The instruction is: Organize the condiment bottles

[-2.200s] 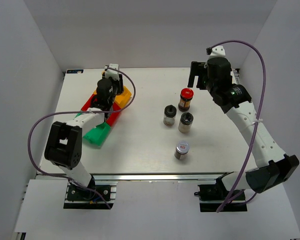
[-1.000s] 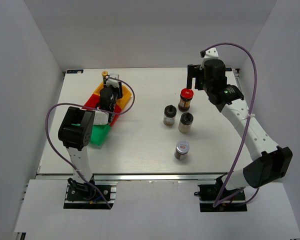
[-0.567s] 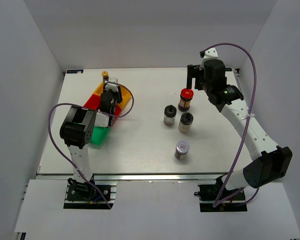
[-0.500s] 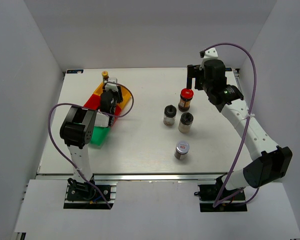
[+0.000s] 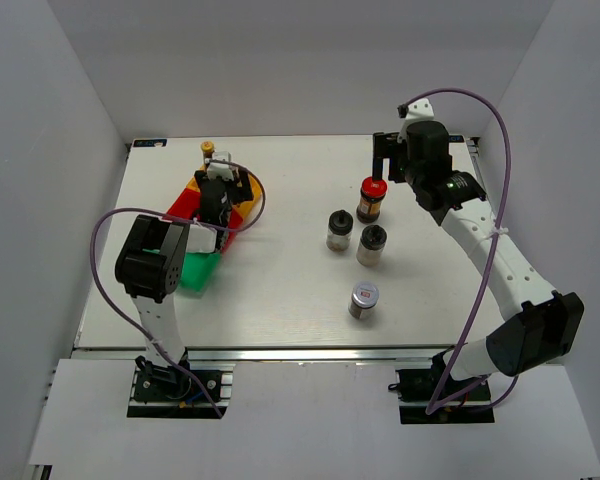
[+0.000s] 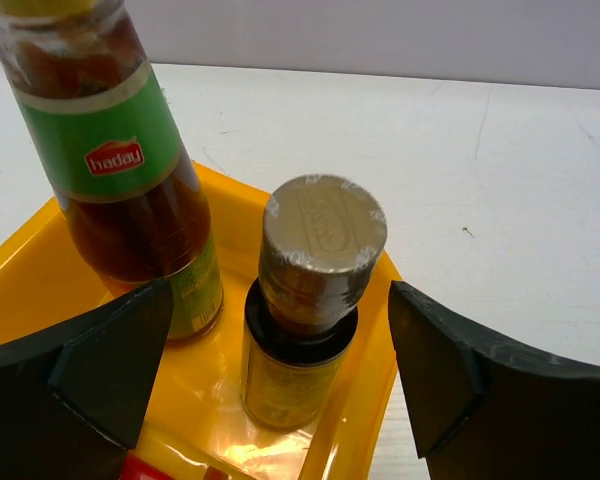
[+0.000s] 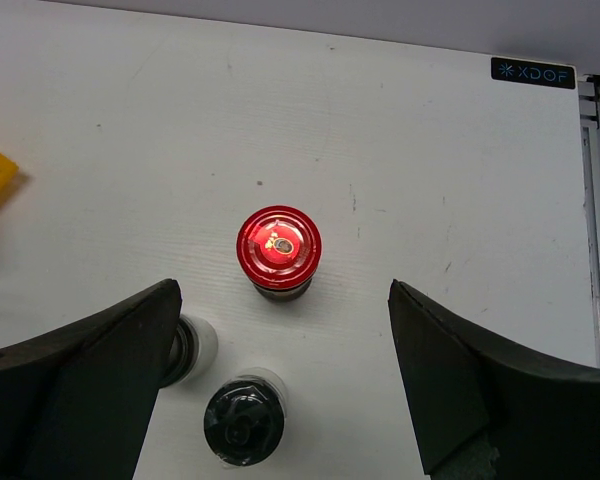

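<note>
In the left wrist view a small foil-capped bottle (image 6: pixel 315 260) stands upright in the yellow tray (image 6: pixel 40 290), beside a tall green-labelled sauce bottle (image 6: pixel 130 170). My left gripper (image 6: pixel 278 290) is open, one finger on each side of the small bottle, touching nothing. From above, the left gripper (image 5: pixel 226 180) hangs over the yellow tray (image 5: pixel 248 192). My right gripper (image 7: pixel 283 290) is open above the red-capped jar (image 7: pixel 279 247), with a black-capped shaker (image 7: pixel 244 420) nearer. Seen from above, the red-capped jar (image 5: pixel 372 197), two shakers (image 5: pixel 339 229) (image 5: pixel 371 245) and a silver-lidded jar (image 5: pixel 364 299) stand apart.
A red tray (image 5: pixel 183 208) and a green tray (image 5: pixel 198 268) lie in a row with the yellow one at its far end. White walls close in the table (image 5: pixel 280 300) on three sides. The left arm's purple cable (image 5: pixel 105 235) loops beside the trays.
My left gripper has opened and let go of the small foil-capped bottle, which now stands free in the yellow tray. The right arm has barely moved.
</note>
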Robot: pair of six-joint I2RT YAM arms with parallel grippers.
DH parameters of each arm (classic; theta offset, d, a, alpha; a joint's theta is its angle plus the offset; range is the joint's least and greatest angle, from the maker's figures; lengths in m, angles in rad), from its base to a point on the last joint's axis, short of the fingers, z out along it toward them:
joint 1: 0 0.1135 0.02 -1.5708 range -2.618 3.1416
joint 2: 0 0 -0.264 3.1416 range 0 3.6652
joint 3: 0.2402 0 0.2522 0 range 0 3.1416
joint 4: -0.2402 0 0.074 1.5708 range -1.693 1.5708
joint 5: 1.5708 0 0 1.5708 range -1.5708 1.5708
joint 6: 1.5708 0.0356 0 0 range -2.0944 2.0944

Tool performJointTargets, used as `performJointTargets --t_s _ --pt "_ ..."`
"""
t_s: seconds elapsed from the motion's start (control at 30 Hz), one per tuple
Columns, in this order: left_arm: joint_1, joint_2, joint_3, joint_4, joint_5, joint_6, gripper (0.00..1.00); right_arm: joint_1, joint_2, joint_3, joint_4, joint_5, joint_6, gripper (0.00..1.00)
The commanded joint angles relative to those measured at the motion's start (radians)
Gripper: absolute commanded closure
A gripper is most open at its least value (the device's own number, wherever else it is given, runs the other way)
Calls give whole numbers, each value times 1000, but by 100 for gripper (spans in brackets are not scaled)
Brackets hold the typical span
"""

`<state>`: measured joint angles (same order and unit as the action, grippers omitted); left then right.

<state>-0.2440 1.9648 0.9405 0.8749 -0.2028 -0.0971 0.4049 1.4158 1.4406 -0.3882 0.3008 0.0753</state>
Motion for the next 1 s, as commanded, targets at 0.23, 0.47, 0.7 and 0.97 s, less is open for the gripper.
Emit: performJointTargets --t_s 0.23,0.47,0.7,0.97 --pt "2 -272 99 -438 -27 -68 2 -5 0 24 -116 -66 75 11" --pt "0 -435 210 -827 127 -125 2 -5 -58 -60 -152 -63 136 11" --pt "-139 -579 117 -949 369 -35 2 -5 -178 -218 -181 55 296 11" --pt "-379 -475 57 -883 373 63 2 -17 -285 -387 -207 112 392 11"
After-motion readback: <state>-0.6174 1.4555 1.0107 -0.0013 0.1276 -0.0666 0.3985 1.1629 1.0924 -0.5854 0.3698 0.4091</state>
